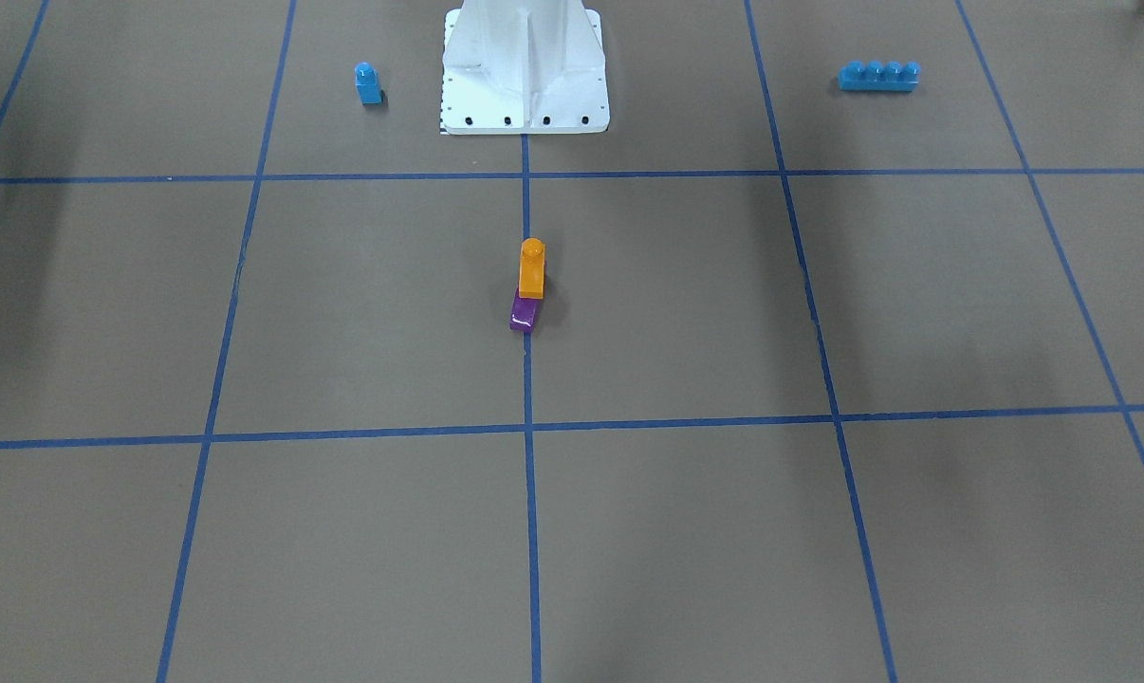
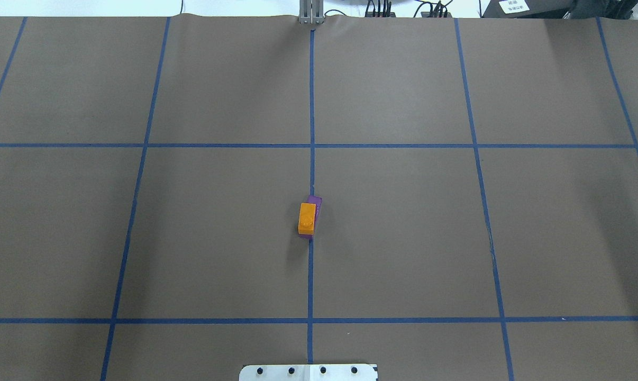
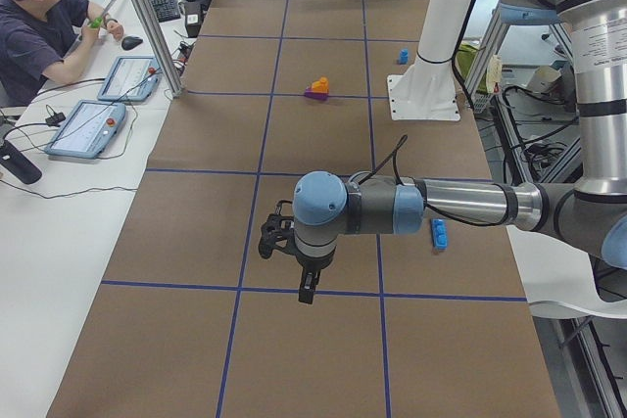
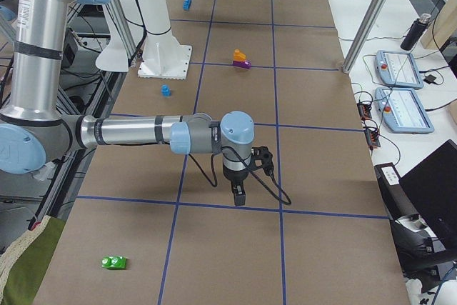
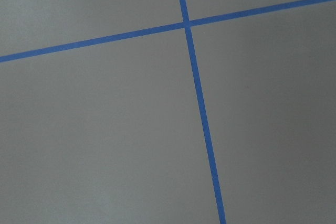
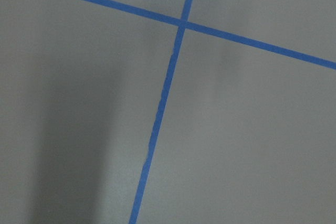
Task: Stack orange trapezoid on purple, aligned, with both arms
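The orange trapezoid (image 1: 531, 270) sits on top of the purple block (image 1: 525, 315) at the table's middle, on the blue centre line. From overhead the orange block (image 2: 307, 218) covers most of the purple one (image 2: 316, 203), which peeks out at the far right, so the edges look slightly offset. Neither gripper touches them. My left gripper (image 3: 306, 291) hangs above the table far from the stack, seen only from the side. My right gripper (image 4: 238, 196) hangs likewise at the other end. I cannot tell if either is open. Both wrist views show only brown paper and blue tape.
A small blue single-stud block (image 1: 368, 83) and a long blue brick (image 1: 878, 76) lie on either side of the white robot base (image 1: 525, 76). A green block (image 4: 113, 262) lies near the right end. An operator (image 3: 39, 17) sits beside the table with tablets.
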Controlling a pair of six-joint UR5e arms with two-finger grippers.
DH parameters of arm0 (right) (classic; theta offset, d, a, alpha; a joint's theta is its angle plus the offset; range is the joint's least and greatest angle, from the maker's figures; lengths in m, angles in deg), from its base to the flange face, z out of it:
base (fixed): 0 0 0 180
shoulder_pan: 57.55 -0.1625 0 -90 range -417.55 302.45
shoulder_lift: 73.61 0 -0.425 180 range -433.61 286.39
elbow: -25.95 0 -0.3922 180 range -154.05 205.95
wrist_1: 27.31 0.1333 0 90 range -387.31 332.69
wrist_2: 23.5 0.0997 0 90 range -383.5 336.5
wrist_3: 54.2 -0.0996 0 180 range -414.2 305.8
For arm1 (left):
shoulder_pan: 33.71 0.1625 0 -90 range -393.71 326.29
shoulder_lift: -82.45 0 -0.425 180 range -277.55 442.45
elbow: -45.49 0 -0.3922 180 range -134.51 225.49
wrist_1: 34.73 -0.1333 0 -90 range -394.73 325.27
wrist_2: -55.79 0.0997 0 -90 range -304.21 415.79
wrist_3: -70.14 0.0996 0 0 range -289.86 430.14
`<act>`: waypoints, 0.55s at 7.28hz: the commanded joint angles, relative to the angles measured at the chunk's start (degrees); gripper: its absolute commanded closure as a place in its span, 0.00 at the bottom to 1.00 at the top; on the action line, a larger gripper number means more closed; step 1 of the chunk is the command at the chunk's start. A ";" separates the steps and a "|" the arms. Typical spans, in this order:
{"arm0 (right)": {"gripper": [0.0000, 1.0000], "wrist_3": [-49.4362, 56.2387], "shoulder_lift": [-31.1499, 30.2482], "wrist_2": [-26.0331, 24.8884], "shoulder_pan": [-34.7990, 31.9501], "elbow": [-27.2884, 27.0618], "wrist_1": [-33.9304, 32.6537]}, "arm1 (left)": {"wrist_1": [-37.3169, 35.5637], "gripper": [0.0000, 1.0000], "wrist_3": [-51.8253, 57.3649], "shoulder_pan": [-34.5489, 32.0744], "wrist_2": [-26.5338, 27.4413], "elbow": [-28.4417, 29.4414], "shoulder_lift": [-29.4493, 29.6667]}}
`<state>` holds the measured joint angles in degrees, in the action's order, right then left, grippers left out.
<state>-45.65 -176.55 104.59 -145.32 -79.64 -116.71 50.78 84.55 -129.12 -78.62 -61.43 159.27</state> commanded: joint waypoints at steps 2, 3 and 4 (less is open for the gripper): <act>0.00 -1.25 -1.21 -0.12 -0.73 0.04 1.15 | 0.01 0.00 0.00 -0.04 0.02 0.22 -0.09; 0.00 -1.43 -1.21 -0.12 -0.73 0.04 1.16 | 0.01 0.00 0.00 0.04 0.02 0.05 -0.09; 0.00 -1.44 -1.12 -0.12 -0.73 0.04 1.24 | 0.01 0.00 0.00 -0.04 0.02 0.05 -0.09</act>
<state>-46.94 -177.74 104.48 -146.04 -79.59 -115.56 50.78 84.55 -129.12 -78.60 -61.32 159.18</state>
